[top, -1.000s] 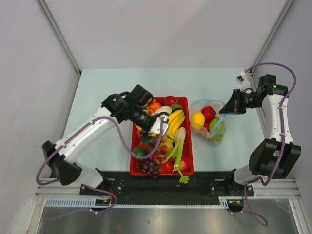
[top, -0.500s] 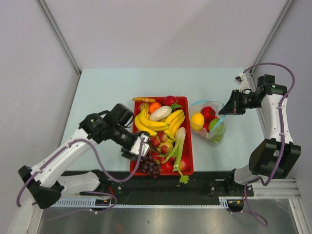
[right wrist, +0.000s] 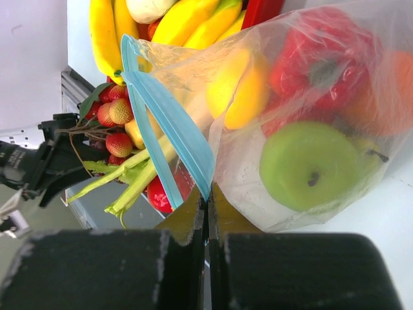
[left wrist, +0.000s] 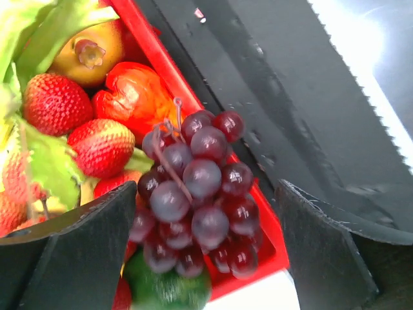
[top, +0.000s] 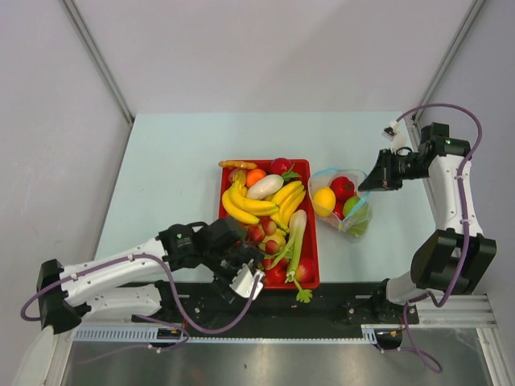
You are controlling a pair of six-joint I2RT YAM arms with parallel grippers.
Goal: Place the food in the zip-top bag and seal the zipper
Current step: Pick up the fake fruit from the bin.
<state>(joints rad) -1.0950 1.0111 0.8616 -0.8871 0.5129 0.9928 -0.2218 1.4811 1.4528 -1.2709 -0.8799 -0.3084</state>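
- From above, found the left tool (top: 245, 280) low over the near end of the red tray (top: 317, 261), fingers spread wide, nothing gripped.
- Found the right tool (top: 366, 184) pinched shut on the far rim of the zip-top bag (top: 360, 223), the bag lying on the surface (top: 169, 161) just right of the tray, mouth held up and open.
- Counted at least four pieces inside the bag: a lemon (top: 325, 201), a red fruit (top: 344, 186), an orange-coloured piece and a green apple (top: 354, 206).
- Saw bananas (top: 253, 203), a long green stalk (top: 296, 241) and plenty more heaped in the tray.
- Through the left wrist camera, saw a grape bunch (left wrist: 193, 187) framed between the two wide-set fingers, sitting in the tray's near corner beside strawberries (left wrist: 55, 103) and a red-orange fruit (left wrist: 139, 97).
- Noted no squeeze on the grapes yet; could not rule out contact at the left-hand finger.
- Through the right wrist camera, saw both fingers pressed together on the clear film close beside the zipper (right wrist: 171, 126), its blue lips parted and not pressed shut.
- Made out the same lemon, red fruit and green apple through the crinkled plastic.
- Judged the job under halfway: a few pieces bagged, most of the load waiting in the tray, the grapes the likely next pick, sealing not begun.
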